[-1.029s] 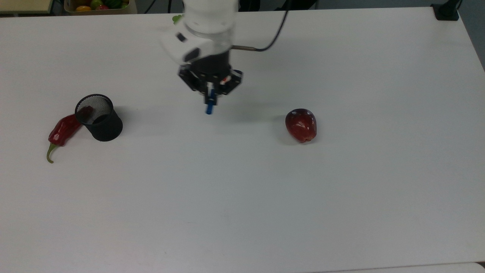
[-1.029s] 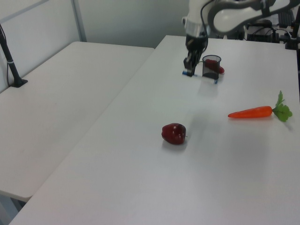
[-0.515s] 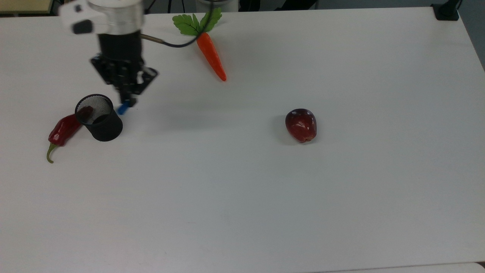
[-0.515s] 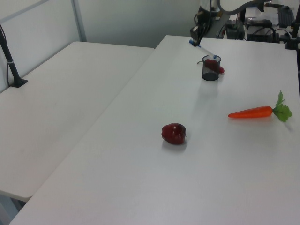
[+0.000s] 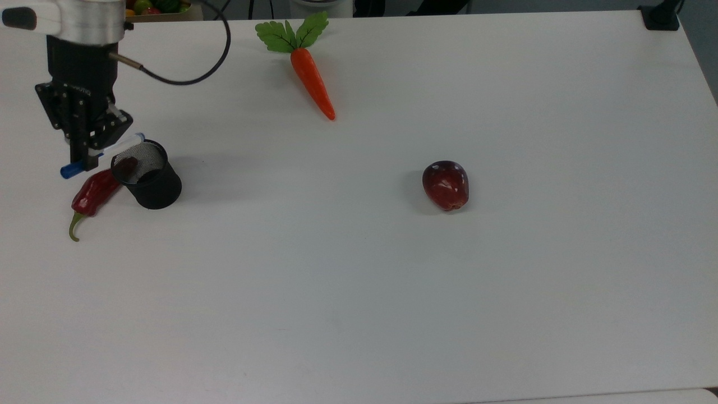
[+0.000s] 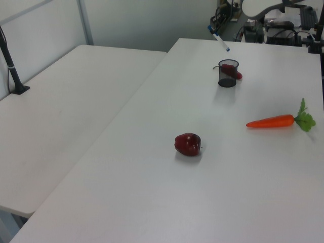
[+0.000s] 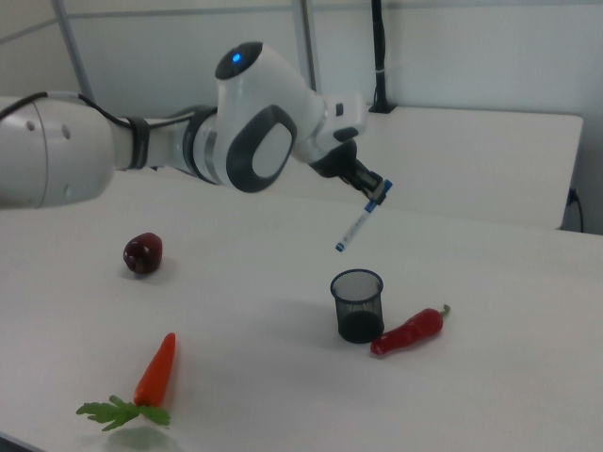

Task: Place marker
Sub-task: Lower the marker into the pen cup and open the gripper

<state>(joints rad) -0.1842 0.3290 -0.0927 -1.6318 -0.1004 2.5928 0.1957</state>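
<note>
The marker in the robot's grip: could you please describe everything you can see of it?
The marker is a slim white pen with blue at both ends. The gripper clamps it by its upper end, so it hangs tilted in the air, lower tip pointing down toward the black mesh cup without touching it. Only the fingers touch it.

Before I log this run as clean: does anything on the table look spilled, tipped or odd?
Nothing spilled or tipped. The mesh cup stands upright, with the chili beside it. The marker hangs tilted in the gripper above the cup.
</note>
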